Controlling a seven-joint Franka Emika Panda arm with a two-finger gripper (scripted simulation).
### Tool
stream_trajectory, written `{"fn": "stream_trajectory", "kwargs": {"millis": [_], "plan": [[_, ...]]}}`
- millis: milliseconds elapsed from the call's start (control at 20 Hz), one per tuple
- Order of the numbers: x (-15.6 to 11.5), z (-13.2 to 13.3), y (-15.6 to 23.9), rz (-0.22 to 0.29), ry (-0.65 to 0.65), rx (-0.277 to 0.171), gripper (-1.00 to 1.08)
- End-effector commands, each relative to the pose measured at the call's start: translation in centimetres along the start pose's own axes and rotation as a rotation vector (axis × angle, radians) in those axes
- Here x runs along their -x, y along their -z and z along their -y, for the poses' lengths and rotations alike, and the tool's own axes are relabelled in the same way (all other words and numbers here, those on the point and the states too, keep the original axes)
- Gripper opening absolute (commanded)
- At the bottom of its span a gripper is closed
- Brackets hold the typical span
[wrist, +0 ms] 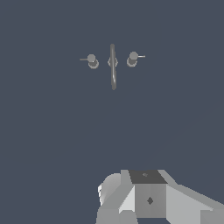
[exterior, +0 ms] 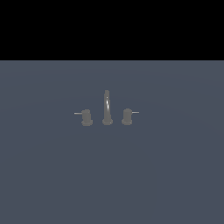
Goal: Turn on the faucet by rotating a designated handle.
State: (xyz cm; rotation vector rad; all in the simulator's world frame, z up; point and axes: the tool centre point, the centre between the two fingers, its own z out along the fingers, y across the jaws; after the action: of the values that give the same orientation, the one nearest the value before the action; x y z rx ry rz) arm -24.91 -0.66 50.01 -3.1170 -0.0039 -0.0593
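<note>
Tool [wrist: 148, 197] far from the faucet [exterior: 107, 109], touching nothing.

Only the tool's grey body shows in the wrist view; whether its jaws stand open or closed cannot be told. The faucet stands upright mid-counter [exterior: 175, 175], well away from every edge. The handle [exterior: 86, 117] is the post on the exterior view's left of the spout [exterior: 106, 105], its thin lever lying level and pointing outward to that left.

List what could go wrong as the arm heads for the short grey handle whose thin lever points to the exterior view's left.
1. The twin grey post looks identical, so it could be grabbed instead of the short grey left-lever handle.
2. The tall arched dark-grey spout stands close beside it and could get bumped.
3. The thin pale lever is slim; fingers may slip off.
</note>
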Motion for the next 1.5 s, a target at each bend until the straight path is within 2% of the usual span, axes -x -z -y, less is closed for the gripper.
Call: {"fn": "stream_trajectory", "kwargs": {"millis": [0, 600, 1450], "plan": [[0.0, 0.0, 0.0, 0.0, 0.0, 0.0, -1.0], [-0.6, 1.7, -2.1, 0.001, -0.071, 0.002, -1.0], [-4.8, 8.4, -11.2, 0.004, -0.378, 0.009, -1.0]]}}
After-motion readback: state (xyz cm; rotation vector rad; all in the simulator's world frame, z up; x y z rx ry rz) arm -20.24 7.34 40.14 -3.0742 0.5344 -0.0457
